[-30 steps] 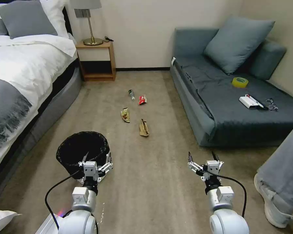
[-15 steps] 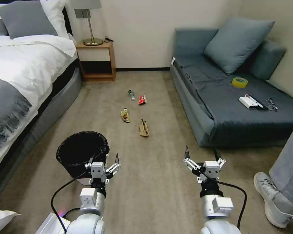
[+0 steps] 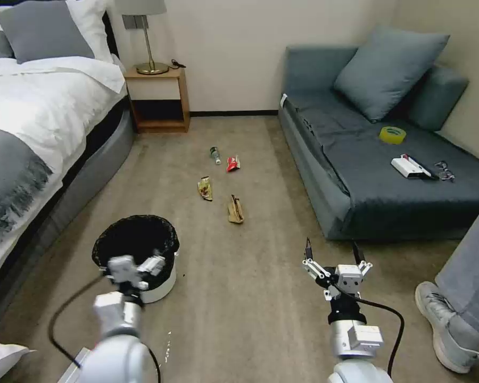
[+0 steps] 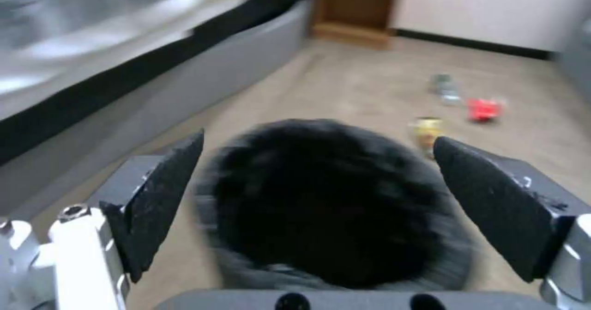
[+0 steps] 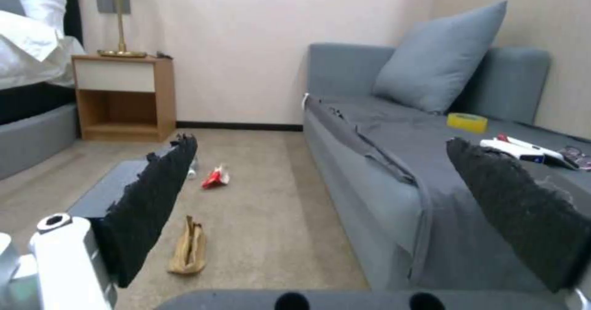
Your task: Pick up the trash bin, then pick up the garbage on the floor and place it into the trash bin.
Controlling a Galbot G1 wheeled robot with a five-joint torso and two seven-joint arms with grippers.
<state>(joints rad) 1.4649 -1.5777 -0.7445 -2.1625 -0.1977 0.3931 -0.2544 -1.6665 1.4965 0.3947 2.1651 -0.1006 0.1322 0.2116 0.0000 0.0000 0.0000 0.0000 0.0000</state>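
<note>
The trash bin (image 3: 136, 246), white with a black bag over its rim, stands on the carpet near the bed. My left gripper (image 3: 137, 266) hangs open at the bin's near rim; in the left wrist view the bin (image 4: 320, 199) sits between the spread fingers of that gripper (image 4: 317, 141). The garbage lies farther ahead: a small bottle (image 3: 214, 155), a red wrapper (image 3: 232, 163), a yellow-dark wrapper (image 3: 205, 188) and a brown paper packet (image 3: 235, 209). My right gripper (image 3: 332, 255) is open and empty above bare carpet, with the packet (image 5: 189, 250) and red wrapper (image 5: 214, 177) ahead of it.
A bed (image 3: 32, 133) runs along the left and a grey sofa (image 3: 356, 175) along the right, with a nightstand (image 3: 157, 101) at the far wall. A tape roll (image 3: 392, 134) and a white box (image 3: 408, 166) lie on the sofa. A person's leg and shoe (image 3: 452, 330) stand at the right.
My left arm has swung left and its gripper has turned, now sitting at the bin's near rim instead of beside it. The right gripper has risen a little.
</note>
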